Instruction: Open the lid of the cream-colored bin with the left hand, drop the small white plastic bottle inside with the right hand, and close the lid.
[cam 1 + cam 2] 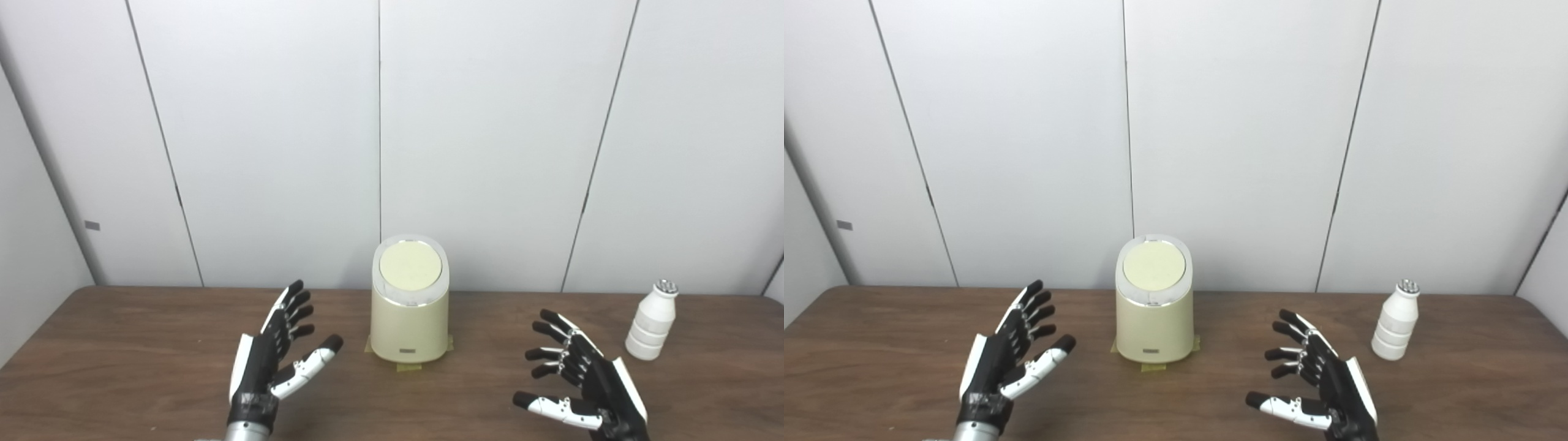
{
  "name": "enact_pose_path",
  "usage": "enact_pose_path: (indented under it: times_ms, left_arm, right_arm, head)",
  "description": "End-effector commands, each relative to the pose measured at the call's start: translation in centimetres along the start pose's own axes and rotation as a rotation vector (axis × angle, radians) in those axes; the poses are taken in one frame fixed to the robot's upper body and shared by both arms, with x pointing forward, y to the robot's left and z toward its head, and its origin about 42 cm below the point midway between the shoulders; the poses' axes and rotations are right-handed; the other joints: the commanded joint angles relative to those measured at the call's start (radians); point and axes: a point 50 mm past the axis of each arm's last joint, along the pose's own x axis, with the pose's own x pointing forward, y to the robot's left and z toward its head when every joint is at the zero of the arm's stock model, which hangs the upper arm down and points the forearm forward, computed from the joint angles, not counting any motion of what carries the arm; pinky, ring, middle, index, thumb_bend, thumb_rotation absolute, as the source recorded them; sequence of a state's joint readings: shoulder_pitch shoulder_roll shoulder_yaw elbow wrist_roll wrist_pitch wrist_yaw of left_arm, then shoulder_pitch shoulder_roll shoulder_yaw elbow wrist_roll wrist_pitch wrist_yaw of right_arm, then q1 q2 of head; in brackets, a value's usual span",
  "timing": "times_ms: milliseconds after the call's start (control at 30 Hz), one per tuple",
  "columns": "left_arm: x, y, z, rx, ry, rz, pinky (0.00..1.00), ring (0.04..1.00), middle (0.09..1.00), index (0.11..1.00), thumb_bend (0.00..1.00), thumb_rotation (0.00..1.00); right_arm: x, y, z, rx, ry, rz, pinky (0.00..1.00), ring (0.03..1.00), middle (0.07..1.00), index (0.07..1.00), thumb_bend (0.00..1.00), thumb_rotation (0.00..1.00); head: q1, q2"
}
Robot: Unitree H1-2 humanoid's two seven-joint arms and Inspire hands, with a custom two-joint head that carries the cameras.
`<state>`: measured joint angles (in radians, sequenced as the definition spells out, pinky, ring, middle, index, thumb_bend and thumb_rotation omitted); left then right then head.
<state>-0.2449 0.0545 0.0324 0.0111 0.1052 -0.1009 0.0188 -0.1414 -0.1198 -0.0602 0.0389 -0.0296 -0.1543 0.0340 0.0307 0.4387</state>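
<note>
- The cream-colored, rounded plastic bin [409,318] stands upright at the centre of the frame, on the far half of the dark brown wooden table [122,343], with yellowish tape under its base.
- Its round pale-yellow lid [410,266] lies flat and closed on top.
- The small white ribbed plastic bottle [652,328] stands upright at the right of the frame, well apart from the bin.
- The left hand [272,352] hovers at lower left, fingers spread, grasping nothing.
- The right hand [579,376] hovers at lower right, fingers spread and empty, between bin and bottle but touching neither.
</note>
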Motion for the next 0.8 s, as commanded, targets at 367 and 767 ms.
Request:
enact_pose_path:
  times_ms: [367,767]
  left_arm:
    - [9.2,-2.1,6.1,0.1,-0.124,-0.018,0.97,0.999,0.982,0.999,0.87,0.23]
    - [15.4,-4.4,7.3,0.429,-0.124,-0.003,0.9,1.0,1.0,1.0,0.99,0.4]
  right_arm:
    - [1.2,-0.2,1.6,-0.025,-0.088,0.001,0.52,0.634,0.816,0.842,0.74,0.07]
    - [1.1,0.0,1.5,-0.014,-0.091,-0.033,0.52,0.628,0.814,0.829,0.7,0.13]
  head:
    - [0.0,-0.006]
    - [-0.014,-0.021]
